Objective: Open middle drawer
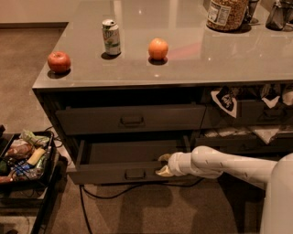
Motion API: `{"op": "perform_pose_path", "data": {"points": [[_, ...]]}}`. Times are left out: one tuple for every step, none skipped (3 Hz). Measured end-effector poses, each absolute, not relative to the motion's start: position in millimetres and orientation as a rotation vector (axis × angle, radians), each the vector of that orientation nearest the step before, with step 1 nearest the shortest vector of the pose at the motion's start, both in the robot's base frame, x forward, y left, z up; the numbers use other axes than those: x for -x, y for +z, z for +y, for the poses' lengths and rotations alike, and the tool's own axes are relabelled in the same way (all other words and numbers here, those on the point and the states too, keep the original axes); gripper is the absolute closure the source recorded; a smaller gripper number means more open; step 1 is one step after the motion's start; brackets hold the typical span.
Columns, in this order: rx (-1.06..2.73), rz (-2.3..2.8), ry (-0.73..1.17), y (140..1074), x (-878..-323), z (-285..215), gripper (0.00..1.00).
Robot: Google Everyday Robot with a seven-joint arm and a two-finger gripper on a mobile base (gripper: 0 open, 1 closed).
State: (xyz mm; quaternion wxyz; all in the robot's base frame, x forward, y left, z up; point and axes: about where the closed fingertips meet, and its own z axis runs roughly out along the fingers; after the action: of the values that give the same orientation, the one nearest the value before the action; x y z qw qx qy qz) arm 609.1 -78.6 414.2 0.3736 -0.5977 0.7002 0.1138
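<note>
Camera view: the middle drawer of a grey counter stood pulled out at about 7 o'clock from the centre of the scene. Its lighter-grey interior was open to view, and its flat dark front carried a small loop handle at the centre. The robot's white arm reached in from 4 o'clock. It put the gripper at the drawer front, just beside the handle on its 3 o'clock side. The two tan fingers were parted only by the panel: one lay over the front's top edge on the inside and the other against the outer face, pinching that edge between them.

Directly at 12 o'clock from the open drawer, a second grey drawer with its own handle sat closed.

On the glossy countertop a red apple rested at 10 o'clock near the left edge. A drinks can stood upright at 11 o'clock, and an orange sat at 12 o'clock, each well apart from the others. A jar of nuts stood at 1 o'clock by the far edge.

On the carpet at 8 o'clock, a black basket held assorted snack packets. A dark cable trailed across the floor below the open drawer.
</note>
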Motion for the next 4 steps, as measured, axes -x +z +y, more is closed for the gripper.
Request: {"op": "perform_pose_path", "data": {"points": [[1.512,1.824,0.306,410.7,-589.8,-71.6,0.71],[1.512,1.824,0.306,411.5,-588.4,-75.2,0.51],[1.531,1.821,0.3,410.6,-588.3,-74.6,0.27],[1.531,1.821,0.3,410.6,-588.3,-74.5,0.04]]}}
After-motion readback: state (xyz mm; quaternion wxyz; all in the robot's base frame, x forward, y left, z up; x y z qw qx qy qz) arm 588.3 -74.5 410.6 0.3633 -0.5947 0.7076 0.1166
